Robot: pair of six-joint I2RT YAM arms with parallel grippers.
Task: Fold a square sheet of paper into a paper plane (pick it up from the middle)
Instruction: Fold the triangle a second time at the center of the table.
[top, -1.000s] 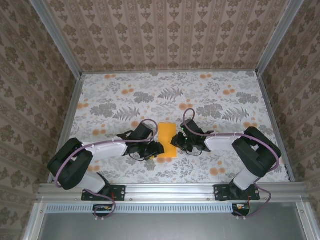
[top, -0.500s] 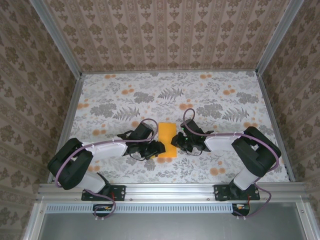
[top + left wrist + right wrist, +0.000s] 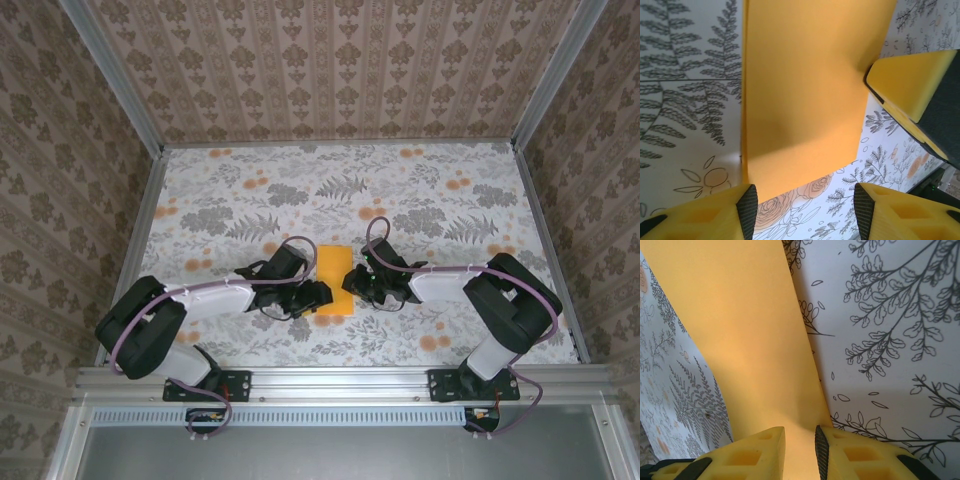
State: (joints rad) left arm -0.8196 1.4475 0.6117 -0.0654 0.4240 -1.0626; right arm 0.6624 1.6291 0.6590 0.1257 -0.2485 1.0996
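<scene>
The square sheet of paper (image 3: pixel 334 272) lies on the floral cloth as an orange-yellow rectangle, narrower than it is long, so it looks folded in half. My left gripper (image 3: pixel 318 296) is at its near left corner. In the left wrist view the left gripper (image 3: pixel 802 205) is open, its jaws wide apart over the sheet's (image 3: pixel 805 90) near edge, holding nothing. My right gripper (image 3: pixel 352 283) is at the sheet's right edge. In the right wrist view the right gripper (image 3: pixel 800 442) has its jaws a narrow gap apart, low over the paper (image 3: pixel 740 340). One right finger (image 3: pixel 912 82) touches that edge.
The floral cloth (image 3: pixel 420 200) covers the whole table. Patterned walls and metal rails (image 3: pixel 140 230) close in the left, right and far sides. Both arms lie low, reaching inward from the near edge.
The left gripper's jaws have opened somewhat wider and edged slightly towards the paper. The right gripper and the paper have not visibly moved.
</scene>
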